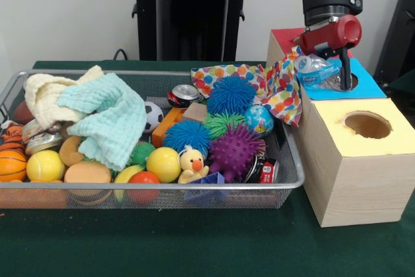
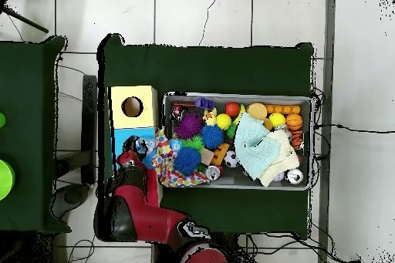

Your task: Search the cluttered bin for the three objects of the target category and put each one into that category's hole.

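Arm vertical over blue box — fingers clamped on crushed bottle at hole.

Red/black arm down from above, gripper vertical, fingers clamped on sth.

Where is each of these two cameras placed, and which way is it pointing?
Front view: sits across the table, facing the robot; shows the wire bin, three boxes, the pedestal, and the red arm coming down with its tool holding a clear plastic bottle over the blue box.
Overhead view: hangs above, looking straight down; the robot's red arm enters from the picture's bottom.
Both share the bin, the yellow box and blue box, and the arm, turned half round.
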You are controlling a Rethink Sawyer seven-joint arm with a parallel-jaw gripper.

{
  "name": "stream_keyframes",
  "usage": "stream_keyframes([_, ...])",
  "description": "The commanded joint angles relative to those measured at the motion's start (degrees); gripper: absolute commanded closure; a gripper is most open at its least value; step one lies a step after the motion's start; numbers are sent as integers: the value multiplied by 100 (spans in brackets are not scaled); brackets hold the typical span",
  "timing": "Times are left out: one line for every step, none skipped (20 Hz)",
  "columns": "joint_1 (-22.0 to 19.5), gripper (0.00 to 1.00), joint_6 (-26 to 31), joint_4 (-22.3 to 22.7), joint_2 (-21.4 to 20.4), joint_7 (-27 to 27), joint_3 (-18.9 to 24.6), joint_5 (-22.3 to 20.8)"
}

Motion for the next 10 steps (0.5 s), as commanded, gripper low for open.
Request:
stream_keyframes([-87, 0, 2414, 917, 644, 915, 53, 859])
stream_keyframes([-67, 0, 2442, 925, 606, 910, 51, 881])
stream_keyframes([-60, 0, 2413, 916, 615, 918, 50, 875])
stream_keyframes([-52, 0, 2385, 908, 625, 925, 50, 869])
stream_keyframes([-44, 0, 2357, 899, 634, 933, 50, 862])
stream_keyframes([-31, 0, 2362, 902, 621, 925, 40, 872])
stream_keyframes([-18, 0, 2366, 904, 607, 918, 31, 883])
stream_keyframes([13, 0, 2404, 923, 559, 900, 7, 925])
stream_keyframes([45, 0, 2441, 942, 510, 883, -17, 967])
stream_keyframes([72, 0, 2484, 965, 457, 868, -33, 1010])
